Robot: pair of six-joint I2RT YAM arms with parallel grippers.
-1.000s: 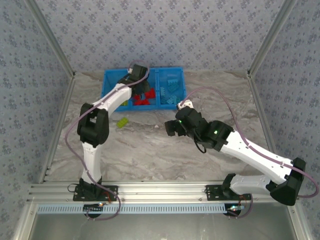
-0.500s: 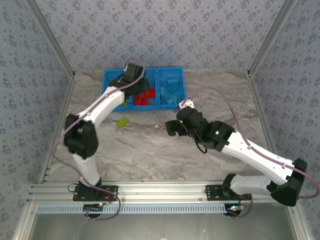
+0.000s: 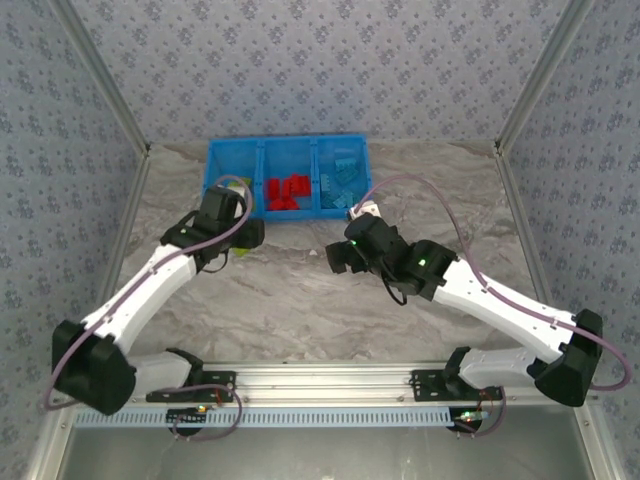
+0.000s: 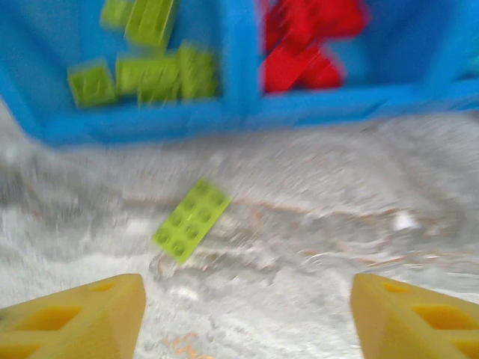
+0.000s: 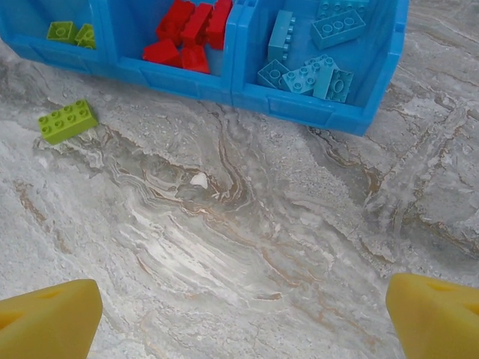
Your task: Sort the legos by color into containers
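One lime green lego (image 4: 191, 219) lies loose on the marble table, just in front of the blue containers (image 4: 239, 112); the right wrist view has it at far left (image 5: 67, 121). The left compartment holds lime legos (image 4: 146, 71), the middle one red legos (image 5: 191, 34), the right one light blue legos (image 5: 314, 52). My left gripper (image 4: 247, 321) hovers open over the table just short of the loose lime lego, nothing between its yellow fingers (image 4: 75, 318). My right gripper (image 5: 241, 318) stands wide open over bare table, near the bin's right end (image 3: 337, 258).
The bin tray (image 3: 290, 141) sits at the back of the table against the patterned wall. A metal frame rail runs along each side of the table. A small white speck (image 5: 198, 179) lies on the marble in front of the bin.
My left arm has drawn back from over the bin's middle to the table in front of it and its jaws have opened. The right arm has barely moved.
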